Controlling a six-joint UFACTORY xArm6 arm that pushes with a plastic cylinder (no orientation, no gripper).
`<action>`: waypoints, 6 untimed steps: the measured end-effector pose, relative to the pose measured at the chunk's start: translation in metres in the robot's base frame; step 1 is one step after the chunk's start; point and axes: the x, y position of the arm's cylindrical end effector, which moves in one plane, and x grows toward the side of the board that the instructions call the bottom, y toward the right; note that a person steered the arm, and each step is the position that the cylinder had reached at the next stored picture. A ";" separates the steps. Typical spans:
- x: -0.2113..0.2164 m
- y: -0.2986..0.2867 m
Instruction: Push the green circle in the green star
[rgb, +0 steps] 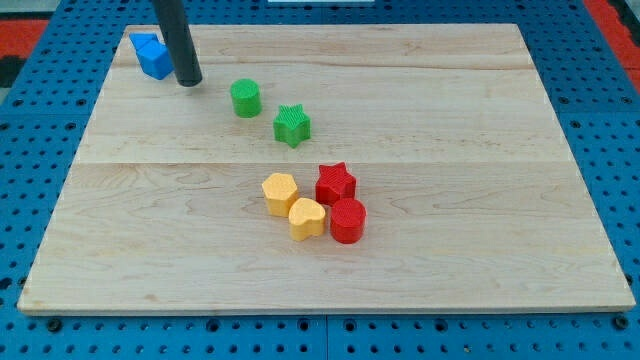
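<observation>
The green circle (245, 98) stands on the wooden board towards the view's top left. The green star (292, 125) lies just to its lower right, a small gap apart. My tip (188, 80) is at the end of the dark rod, to the left of the green circle and slightly above it, about a block's width away. It sits right beside the blue blocks (153, 55), on their right.
A cluster sits near the board's middle: a red star (335, 183), a red circle (348, 220), a yellow hexagon-like block (280, 193) and a yellow heart-like block (307, 218). The board's top left edge (120, 50) is close to the blue blocks.
</observation>
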 end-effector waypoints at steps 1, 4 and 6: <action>0.022 0.042; 0.088 0.065; 0.133 0.148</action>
